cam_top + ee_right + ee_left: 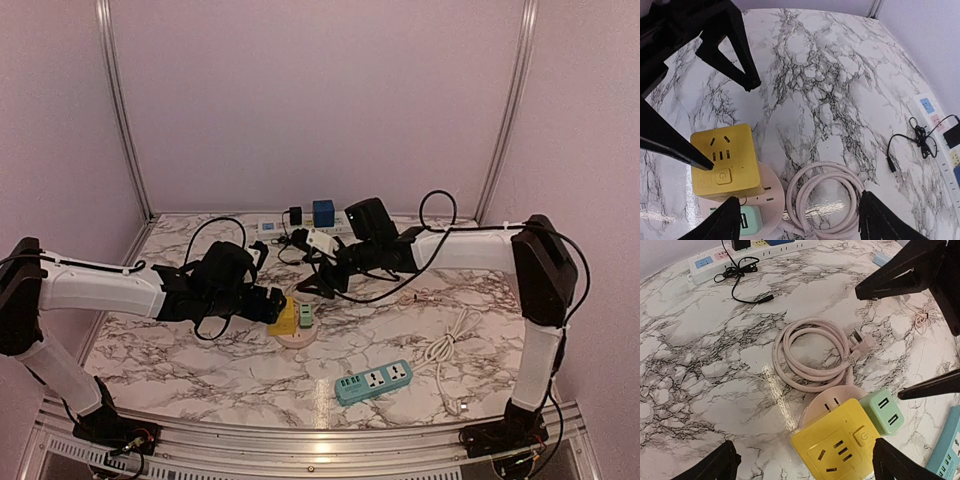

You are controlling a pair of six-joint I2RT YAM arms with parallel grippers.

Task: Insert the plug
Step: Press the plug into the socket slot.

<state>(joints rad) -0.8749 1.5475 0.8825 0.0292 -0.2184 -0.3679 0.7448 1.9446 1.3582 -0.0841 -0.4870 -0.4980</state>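
A pink coiled cable (812, 360) lies on the marble table, and its pink plug (863, 342) rests at the coil's right side. Next to it a round pink socket base (832, 401) carries a yellow cube socket (840, 447) and a green adapter (882, 411). My left gripper (805, 469) is open and empty, with the yellow cube below its fingers. My right gripper (800, 222) is open and empty above the coil (825, 200) and the yellow cube (725, 160). In the top view both grippers, left (268, 300) and right (322, 278), hover close together over the yellow cube (284, 318).
A teal power strip (373, 381) lies front right beside a white cable (440, 345). A white power strip (275, 228) with a blue adapter (322, 212) and a black adapter (295, 215) lies at the back wall. A thin black cord (737, 275) trails from it.
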